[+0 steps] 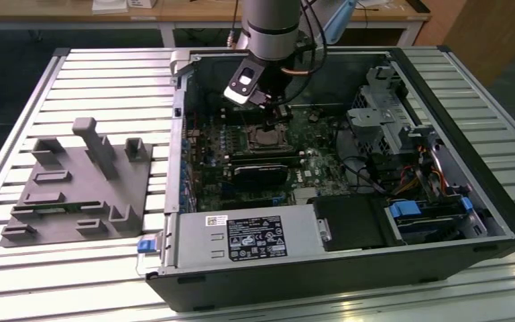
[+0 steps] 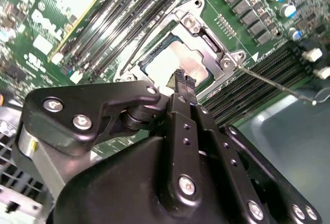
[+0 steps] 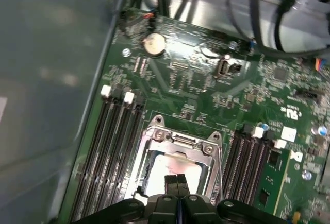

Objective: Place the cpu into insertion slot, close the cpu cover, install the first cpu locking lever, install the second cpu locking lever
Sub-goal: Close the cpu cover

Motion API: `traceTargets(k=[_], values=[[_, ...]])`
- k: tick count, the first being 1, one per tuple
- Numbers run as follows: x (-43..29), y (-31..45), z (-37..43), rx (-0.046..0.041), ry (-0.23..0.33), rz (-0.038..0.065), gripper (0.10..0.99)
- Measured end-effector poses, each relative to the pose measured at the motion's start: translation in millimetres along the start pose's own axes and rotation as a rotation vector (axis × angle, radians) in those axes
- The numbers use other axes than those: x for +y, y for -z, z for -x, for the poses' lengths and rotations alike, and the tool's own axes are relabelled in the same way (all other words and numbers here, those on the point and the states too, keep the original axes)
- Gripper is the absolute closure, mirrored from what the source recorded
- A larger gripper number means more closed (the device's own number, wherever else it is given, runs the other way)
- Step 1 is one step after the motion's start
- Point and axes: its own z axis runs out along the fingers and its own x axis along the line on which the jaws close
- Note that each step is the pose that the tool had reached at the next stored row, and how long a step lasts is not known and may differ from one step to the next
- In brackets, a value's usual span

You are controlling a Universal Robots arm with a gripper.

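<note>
The cpu [image 2: 170, 62] sits in the insertion slot [image 1: 265, 139]. Its pale top shows through the window of the cpu cover [image 3: 180, 142], which lies down over it. The gripper [image 3: 177, 181] has its fingers pressed together, tips just above the chip in both wrist views. In the exterior view the slot lies at 12 o'clock from the labelled box [image 1: 257, 238], and a grey fixture block [image 1: 78, 188] lies at 9 o'clock from the computer case [image 1: 347, 278].
</note>
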Motion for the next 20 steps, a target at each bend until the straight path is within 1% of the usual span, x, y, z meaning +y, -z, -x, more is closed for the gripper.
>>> traceTargets(k=[10, 20], values=[[0.0, -0.1, 0.0, 0.0090, 0.182, 0.003, 0.980], [0.0, -0.3, 0.0, 0.0163, 0.364, 0.004, 0.980]])
